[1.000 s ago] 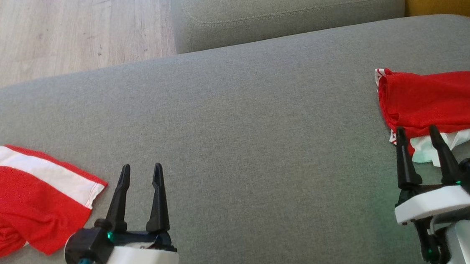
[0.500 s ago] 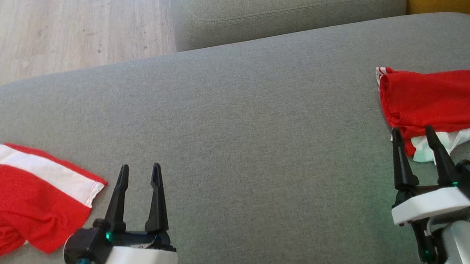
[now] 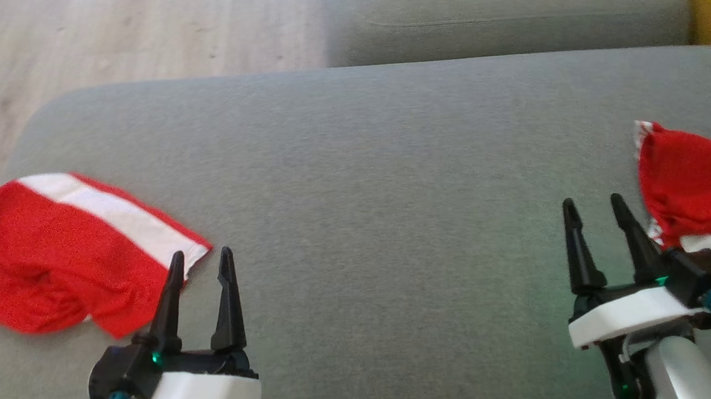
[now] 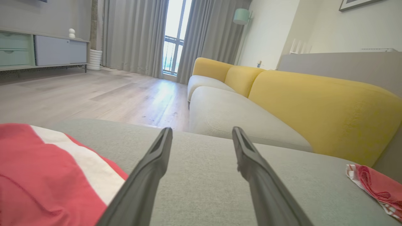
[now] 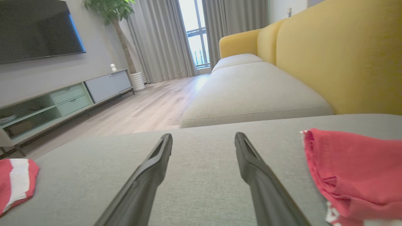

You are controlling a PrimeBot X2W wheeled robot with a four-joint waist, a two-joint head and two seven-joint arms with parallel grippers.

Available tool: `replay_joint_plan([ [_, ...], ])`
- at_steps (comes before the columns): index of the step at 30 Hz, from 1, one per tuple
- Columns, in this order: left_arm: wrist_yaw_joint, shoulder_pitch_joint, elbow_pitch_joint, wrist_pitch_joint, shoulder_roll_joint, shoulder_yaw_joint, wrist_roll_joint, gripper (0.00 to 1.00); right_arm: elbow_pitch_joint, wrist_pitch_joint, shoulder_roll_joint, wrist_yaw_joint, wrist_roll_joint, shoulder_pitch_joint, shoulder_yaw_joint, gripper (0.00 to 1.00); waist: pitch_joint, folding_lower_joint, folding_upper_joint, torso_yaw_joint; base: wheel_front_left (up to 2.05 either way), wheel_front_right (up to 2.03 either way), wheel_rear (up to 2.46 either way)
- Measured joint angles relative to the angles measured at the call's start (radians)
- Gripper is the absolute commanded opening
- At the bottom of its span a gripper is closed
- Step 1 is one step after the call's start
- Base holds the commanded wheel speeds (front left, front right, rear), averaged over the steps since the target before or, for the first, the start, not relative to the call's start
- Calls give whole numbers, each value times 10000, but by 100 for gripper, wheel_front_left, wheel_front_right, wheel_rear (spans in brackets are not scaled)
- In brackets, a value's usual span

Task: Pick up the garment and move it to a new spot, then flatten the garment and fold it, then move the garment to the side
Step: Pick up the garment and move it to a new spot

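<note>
Bright daylight from window (image 4: 174, 40); head view slightly blurred.

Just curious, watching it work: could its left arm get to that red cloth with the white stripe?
Probably yes. The left end effector stands open right by a corner of the striped garment, with nothing between them.

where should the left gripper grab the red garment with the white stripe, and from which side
Probably the pointed corner where the white stripe ends on the striped garment. It juts out flat toward the open left gripper, while the far end looks bunched. Come in from the side facing that gripper, low across the grey cushion.
</note>
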Motion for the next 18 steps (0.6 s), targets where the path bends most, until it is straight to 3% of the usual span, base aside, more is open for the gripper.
replay_joint_plan([
  [18, 4, 257, 36, 0, 0, 732, 270, 100, 301, 0, -2, 0, 470, 194, 1041, 100, -381, -1, 0, 2474, 0, 0, 0],
])
